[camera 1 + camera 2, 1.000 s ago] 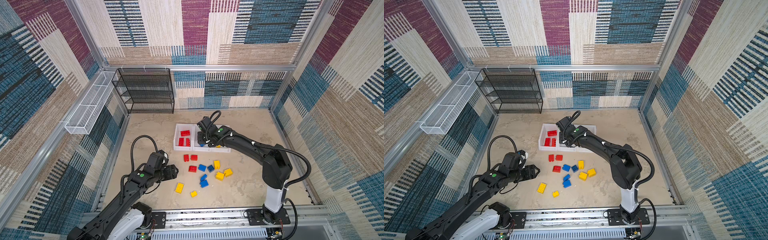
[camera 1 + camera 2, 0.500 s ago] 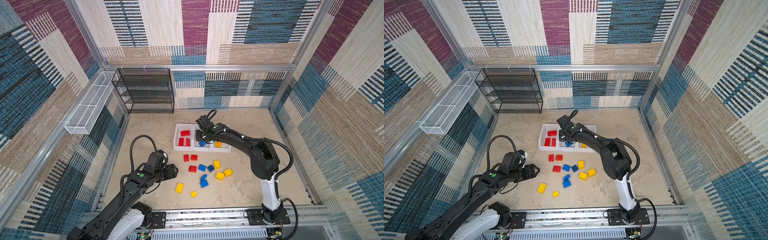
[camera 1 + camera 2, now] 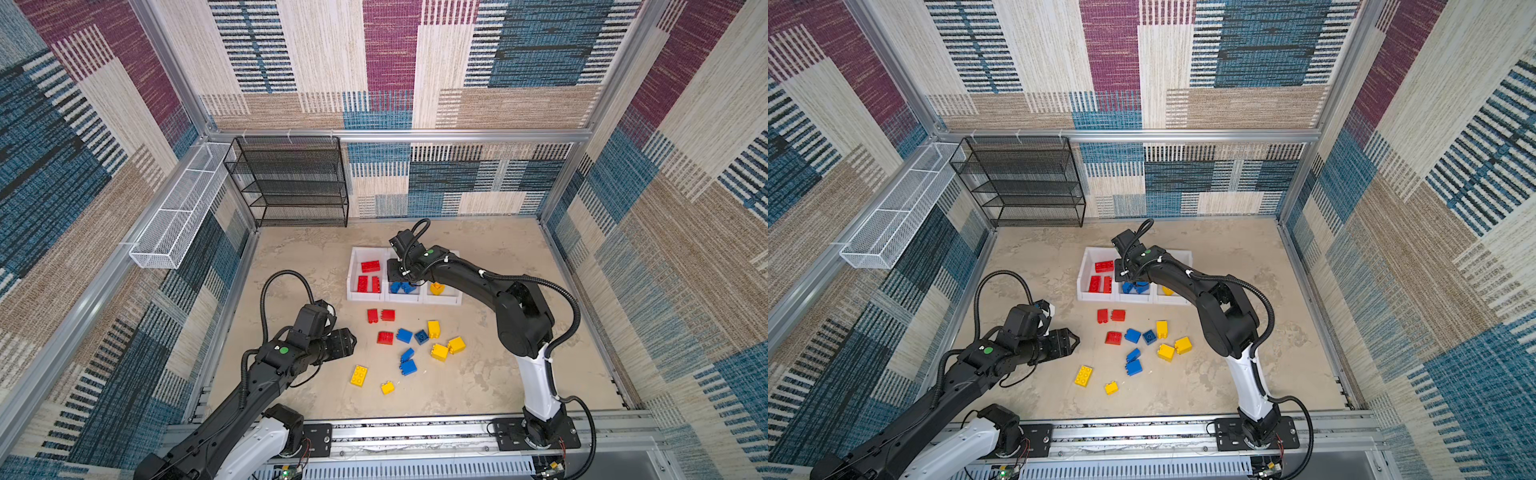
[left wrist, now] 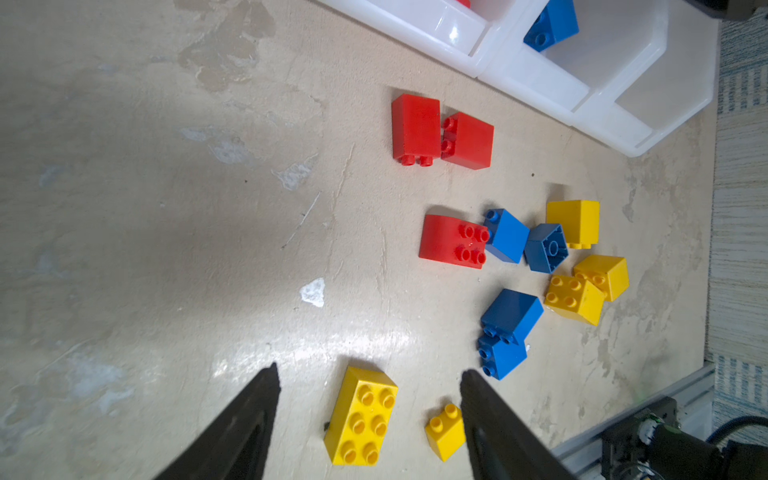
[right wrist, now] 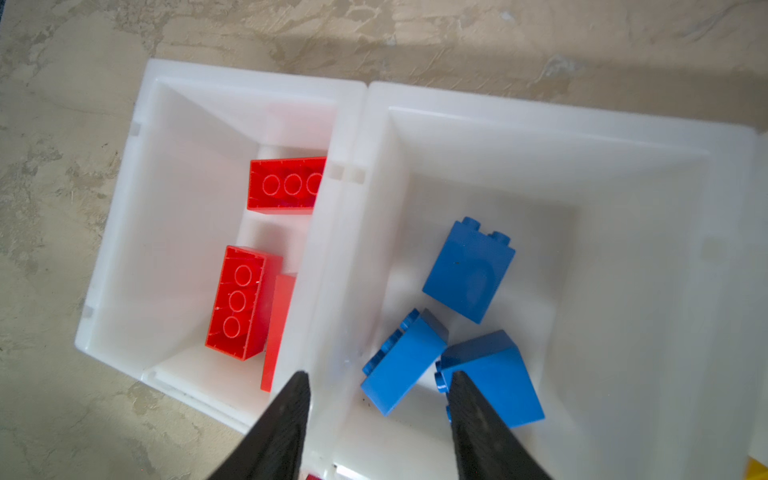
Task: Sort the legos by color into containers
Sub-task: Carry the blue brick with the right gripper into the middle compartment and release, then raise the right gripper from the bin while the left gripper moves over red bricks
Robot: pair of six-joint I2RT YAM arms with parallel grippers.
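Beige mottled tabletop [image 3: 478,374] leaves plenty of bare room on every side of the containers [image 3: 365,296], a white row of three. The black mesh rack [image 3: 291,183] stands well beyond them and looks to be no obstacle.

The right gripper [image 5: 378,376] hangs over the middle container, jaws partly apart with nothing between them. Three blue bricks [image 5: 469,270] lie loose beneath it, and red ones [image 5: 239,301] lie in the neighbouring container. One finger shows over the wall those two containers share, so I would lift straight up, clear of the rim, before swinging out.

The left gripper [image 4: 369,370] hovers well apart from the containers, jaws wide and empty. The unsorted legos [image 3: 405,335] lie scattered in front of the containers, toward the arm bases. Among them the yellow oblong brick [image 4: 361,415] lies far from the containers with open floor around it, likely an easy next pick.
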